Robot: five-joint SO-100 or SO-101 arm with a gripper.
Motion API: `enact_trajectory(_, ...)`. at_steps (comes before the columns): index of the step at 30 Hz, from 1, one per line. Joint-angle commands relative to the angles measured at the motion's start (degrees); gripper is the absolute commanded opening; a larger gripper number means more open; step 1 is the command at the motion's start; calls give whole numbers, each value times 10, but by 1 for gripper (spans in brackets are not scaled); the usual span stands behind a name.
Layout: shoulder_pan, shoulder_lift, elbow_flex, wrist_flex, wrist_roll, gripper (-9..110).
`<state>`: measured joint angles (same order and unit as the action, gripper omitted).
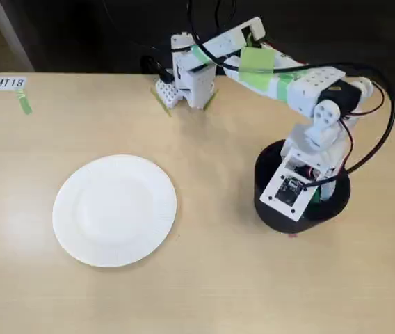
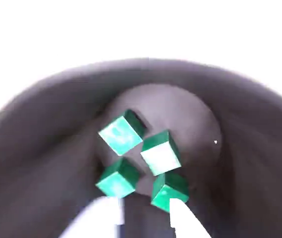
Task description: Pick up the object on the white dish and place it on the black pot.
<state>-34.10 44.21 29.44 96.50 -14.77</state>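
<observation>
Green cubes (image 2: 122, 133), 4, small, in black pot (image 2: 41, 139)

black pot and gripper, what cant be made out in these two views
- Inside of the matte black round pot: hidden in the fixed view by the white arm above it.
- Gripper: cut off by the bottom edge and blurred in the wrist view; open or shut is unclear.
- Which of the four small green cubes came from the white paper plate: they look alike.
</observation>
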Motion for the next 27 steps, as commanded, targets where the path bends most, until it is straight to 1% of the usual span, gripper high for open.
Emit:
enact_trajectory(1,18,81,-21,4,10,0)
enact_trajectory(7,74,199,-104,1,36,0)
enact_trajectory(13,166,247,-214,3,91,0)
enact_trajectory(17,231,288,-226,4,114,0)
enact_trajectory(22,313,390,-213,4,130,0)
enact_trajectory(27,366,483,-207,5,149,0)
